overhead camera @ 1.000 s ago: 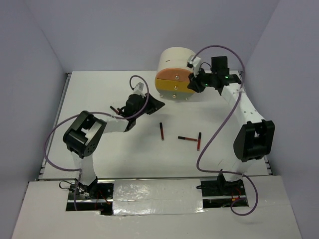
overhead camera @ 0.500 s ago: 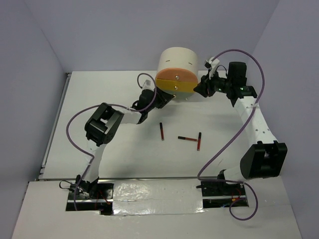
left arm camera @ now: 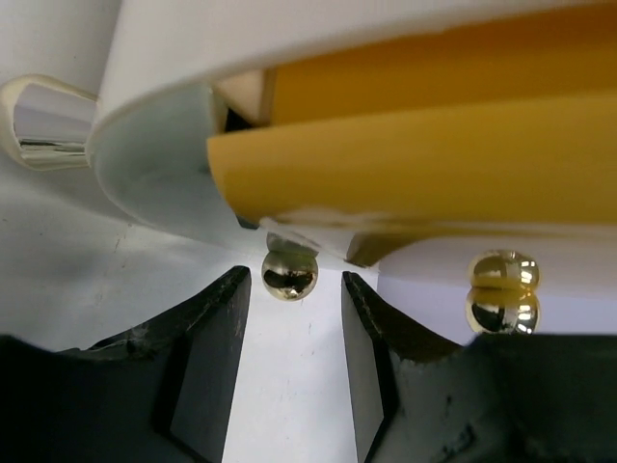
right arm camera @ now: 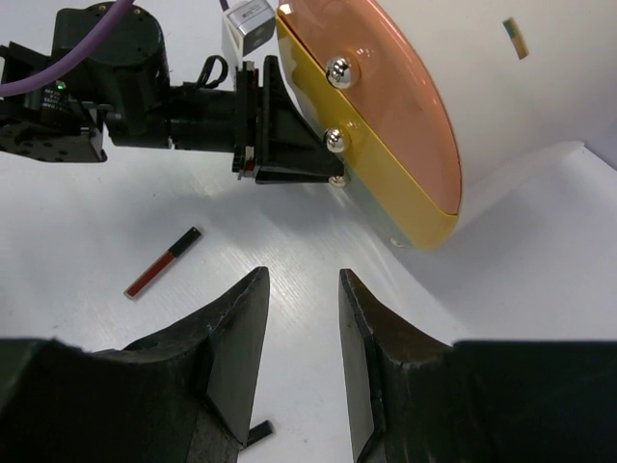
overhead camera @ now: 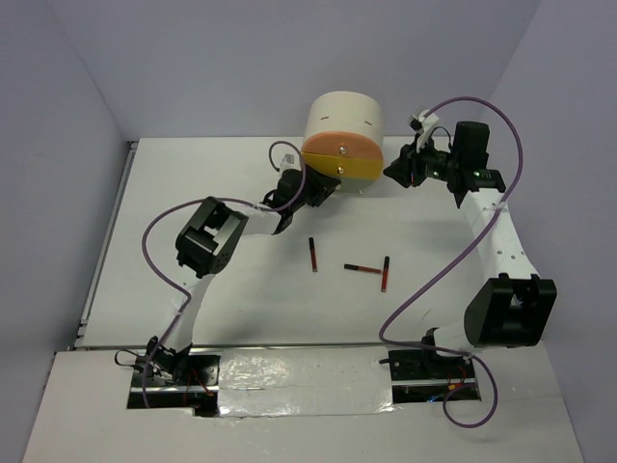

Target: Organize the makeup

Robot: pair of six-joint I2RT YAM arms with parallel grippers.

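Three dark-red and black makeup sticks lie mid-table: one (overhead camera: 313,254) on the left, one (overhead camera: 363,268) flat beside an upright-lying one (overhead camera: 385,274). My left gripper (overhead camera: 323,189) is open at the lower left of the cream cylinder's yellow drawer (overhead camera: 344,167). In the left wrist view its jaws (left arm camera: 294,280) flank a gold knob (left arm camera: 289,273) without touching it. My right gripper (overhead camera: 392,174) is open and empty right of the cylinder; its wrist view (right arm camera: 301,289) shows one stick (right arm camera: 164,260) and part of another. The brush and packets are out of view.
The cream cylinder (overhead camera: 344,121) stands at the back centre with an orange drawer (overhead camera: 337,146) above the yellow one. A second gold knob (left arm camera: 503,289) and a chrome foot (left arm camera: 43,121) show under it. Grey walls enclose the table.
My left gripper moved right and back, up to the knob of the grey-green drawer below the yellow one. My right gripper drew back to the right, away from the cylinder. The sticks have not moved.
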